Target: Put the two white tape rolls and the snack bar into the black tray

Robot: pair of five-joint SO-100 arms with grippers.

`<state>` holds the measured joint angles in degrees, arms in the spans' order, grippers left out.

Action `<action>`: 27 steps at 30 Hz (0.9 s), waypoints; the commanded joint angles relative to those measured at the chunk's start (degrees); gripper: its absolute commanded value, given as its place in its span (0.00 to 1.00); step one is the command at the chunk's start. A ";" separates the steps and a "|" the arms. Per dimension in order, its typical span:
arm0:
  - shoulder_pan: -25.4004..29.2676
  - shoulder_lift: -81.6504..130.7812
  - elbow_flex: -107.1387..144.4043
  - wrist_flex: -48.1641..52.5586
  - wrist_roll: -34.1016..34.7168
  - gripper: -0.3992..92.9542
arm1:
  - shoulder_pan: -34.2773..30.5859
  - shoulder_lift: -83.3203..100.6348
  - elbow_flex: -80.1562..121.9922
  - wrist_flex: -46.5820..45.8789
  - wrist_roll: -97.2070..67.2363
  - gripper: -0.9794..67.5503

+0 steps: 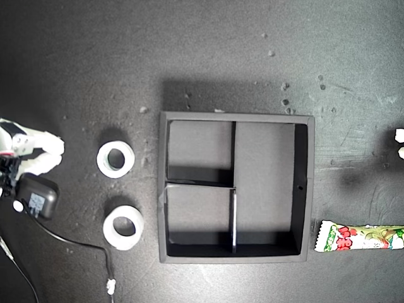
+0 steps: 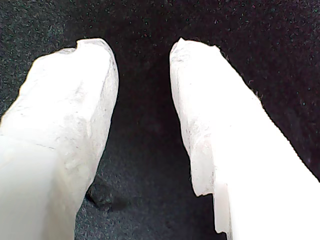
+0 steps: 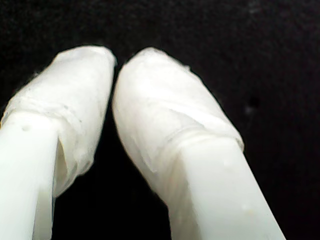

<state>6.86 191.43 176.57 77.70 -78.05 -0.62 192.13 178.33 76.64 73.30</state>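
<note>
Two white tape rolls lie flat on the dark mat, one (image 1: 115, 159) above the other (image 1: 124, 228), left of the black tray (image 1: 237, 117) in the exterior view. All three tray compartments are bare. The snack bar (image 1: 360, 237) lies right of the tray's lower corner, running off the exterior view's right edge. My first gripper (image 2: 140, 50) is open over bare mat with nothing between its fingers. My second gripper (image 3: 116, 62) is shut on nothing. An arm (image 1: 35, 153) sits at the exterior view's left edge, near the upper roll; white tips of another arm (image 1: 399, 144) show at the right edge.
A black box (image 1: 38, 197) with a thin cable (image 1: 82, 243) and a small white plug (image 1: 111, 287) is mounted on the arm at the exterior view's left edge, close to the lower roll. Small crumbs (image 1: 285, 101) dot the mat above the tray.
</note>
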 commanded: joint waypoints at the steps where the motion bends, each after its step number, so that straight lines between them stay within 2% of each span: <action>1: -0.70 2.55 3.25 2.20 -12.66 0.01 | 8.26 -0.18 0.70 -0.79 0.18 0.01; 15: 0.09 2.55 3.25 2.20 -12.04 0.00 | 8.00 -0.18 0.70 -1.93 -1.14 0.01; 19: 3.69 2.46 3.08 -2.37 -11.25 0.00 | 8.26 -0.18 0.70 -6.59 -4.13 0.01; 21: 6.59 2.37 3.25 -8.44 -9.23 0.00 | 7.38 -0.18 0.70 -9.93 -5.54 0.01; 25: 9.05 2.37 2.55 -18.46 0.79 0.01 | 1.49 -0.18 0.70 -22.59 -13.36 0.01; 27: 9.58 2.37 1.67 -22.94 5.36 0.11 | -2.29 -0.18 0.70 -29.27 -19.07 0.01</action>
<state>14.94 191.43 176.57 61.00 -79.01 1.05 191.51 178.33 56.87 73.21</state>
